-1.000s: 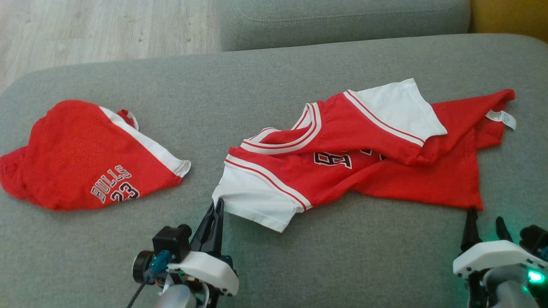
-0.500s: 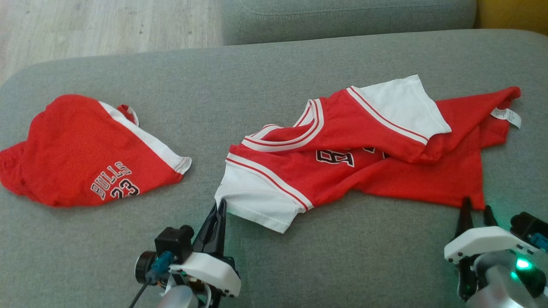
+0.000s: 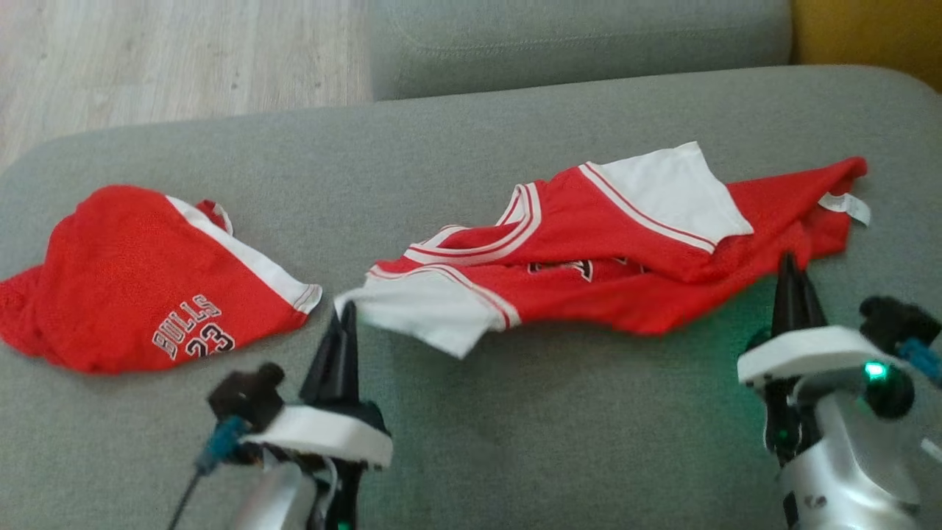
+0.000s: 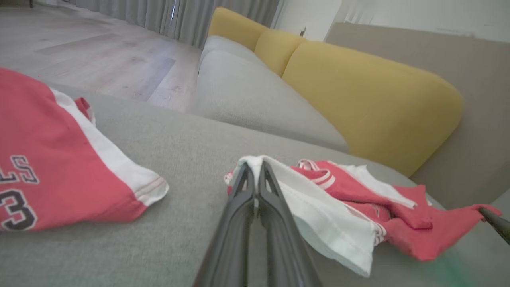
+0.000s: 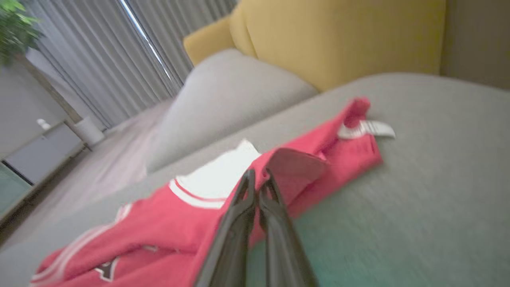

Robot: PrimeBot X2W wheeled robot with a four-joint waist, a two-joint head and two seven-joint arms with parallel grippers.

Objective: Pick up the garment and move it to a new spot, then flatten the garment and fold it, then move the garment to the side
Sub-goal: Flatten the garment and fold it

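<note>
With my left claw (image 3: 344, 313) pinching the white sleeve (image 3: 434, 313) at nine o'clock and my right claw (image 3: 791, 265) the hem (image 3: 662, 316) at three, I judged the jersey (image 3: 611, 221) needed an even, taut lift.

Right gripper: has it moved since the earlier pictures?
Yes. The right gripper has gone forward, toward the sofa's back cushion, and is now shut on the hem of the jersey.
</note>
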